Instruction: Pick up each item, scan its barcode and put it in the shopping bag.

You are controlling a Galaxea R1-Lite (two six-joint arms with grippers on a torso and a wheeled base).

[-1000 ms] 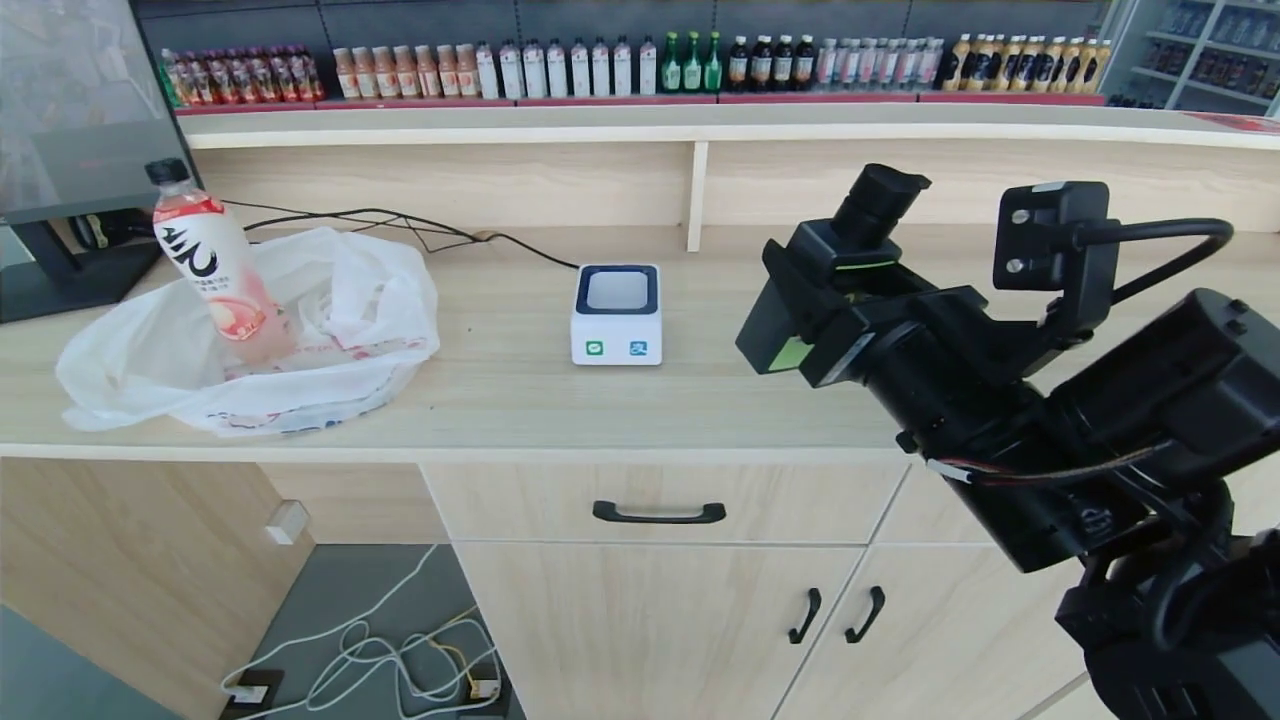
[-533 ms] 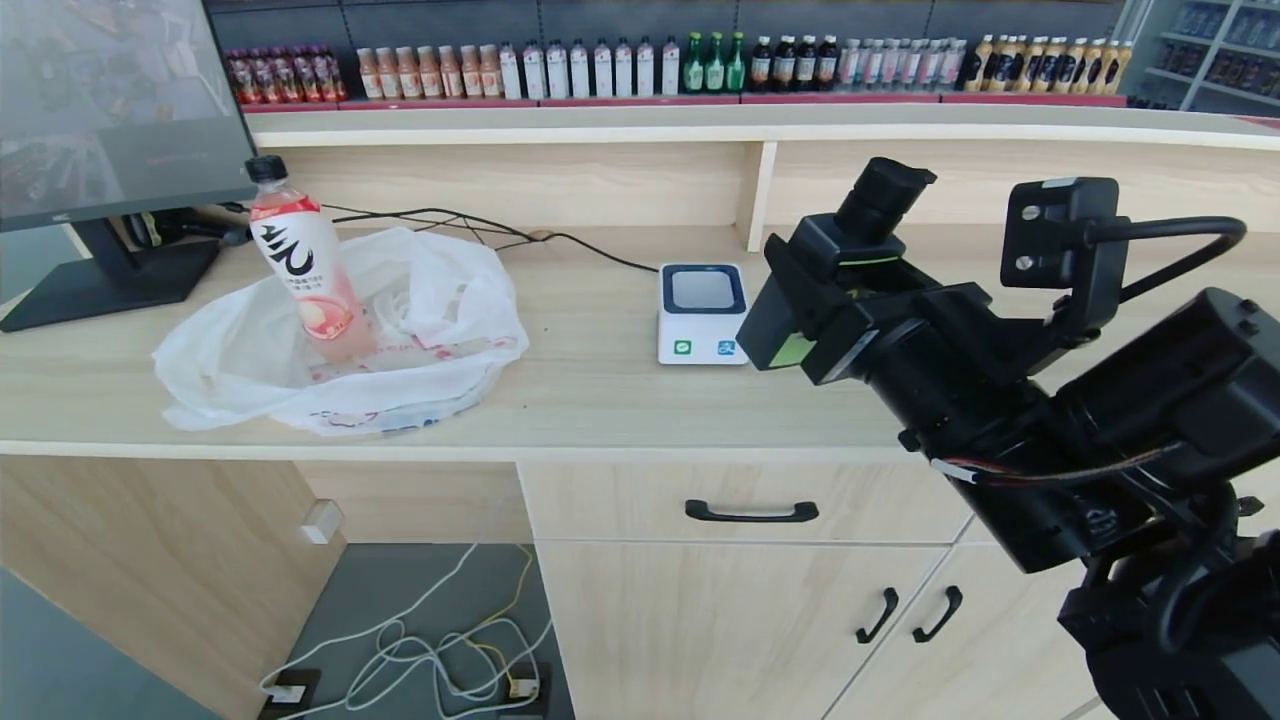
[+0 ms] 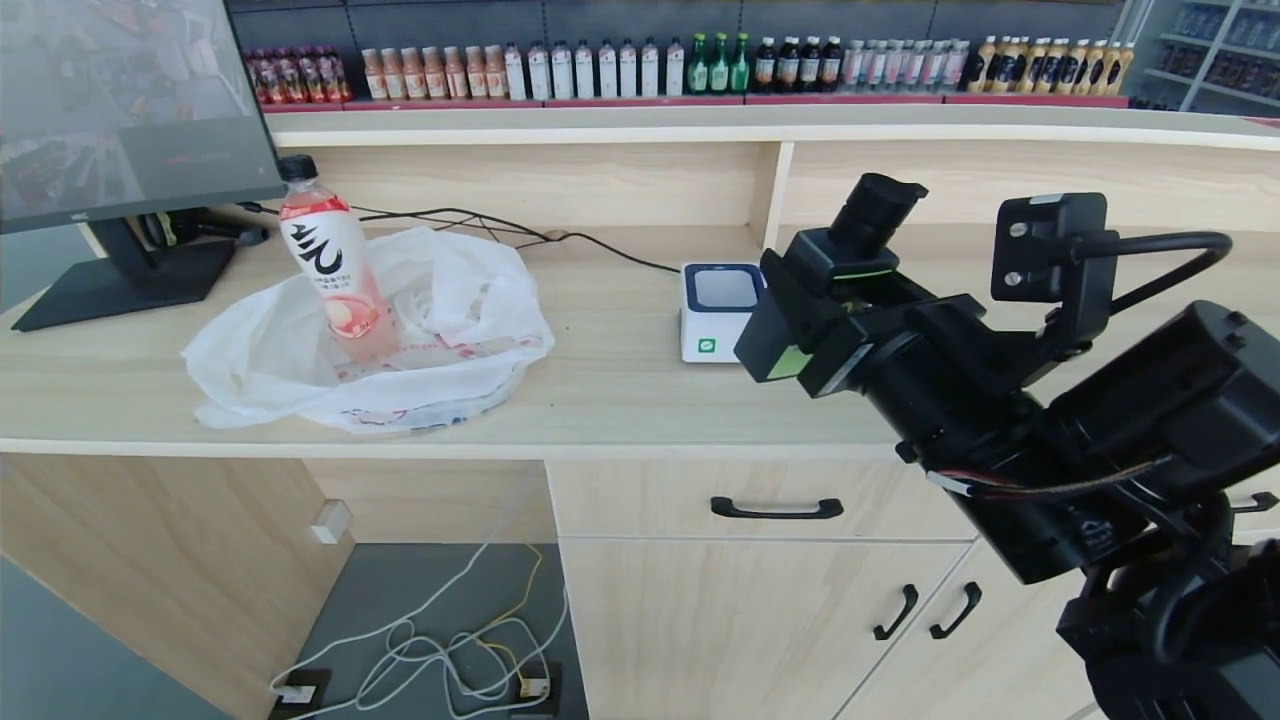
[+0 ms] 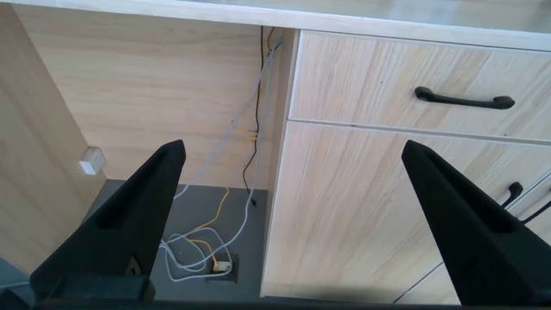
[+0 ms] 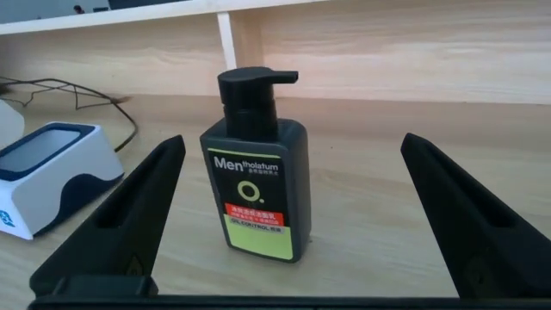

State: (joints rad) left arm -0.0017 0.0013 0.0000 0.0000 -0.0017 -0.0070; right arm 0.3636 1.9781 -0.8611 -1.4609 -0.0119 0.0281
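A black pump bottle [image 5: 254,185] with a lime-green label is held tilted above the wooden counter [image 3: 620,390]. My right gripper [image 5: 293,139] holds the bottle between its fingers. The white barcode scanner [image 3: 715,300] sits beside the bottle, and in the right wrist view the scanner [image 5: 52,176] is close to it. My right arm [image 3: 1000,400] covers the scanner's right edge. A pink drink bottle [image 3: 335,270] stands in the white shopping bag [image 3: 460,330]. My left gripper [image 4: 293,142] hangs open and empty before the cabinet front, below the counter.
A monitor [image 3: 120,100] on a black stand occupies the counter's far left corner. A black cable [image 3: 600,250] runs behind the bag toward the scanner. An upright divider [image 3: 778,190] splits the back shelf. Drawer and door handles [image 3: 775,508] sit below; cables lie on the floor [image 3: 430,660].
The whole head picture has shifted, so the camera has turned left with my right arm. The scanner now lies partly behind that arm. Bag and pink bottle have not moved on the counter.
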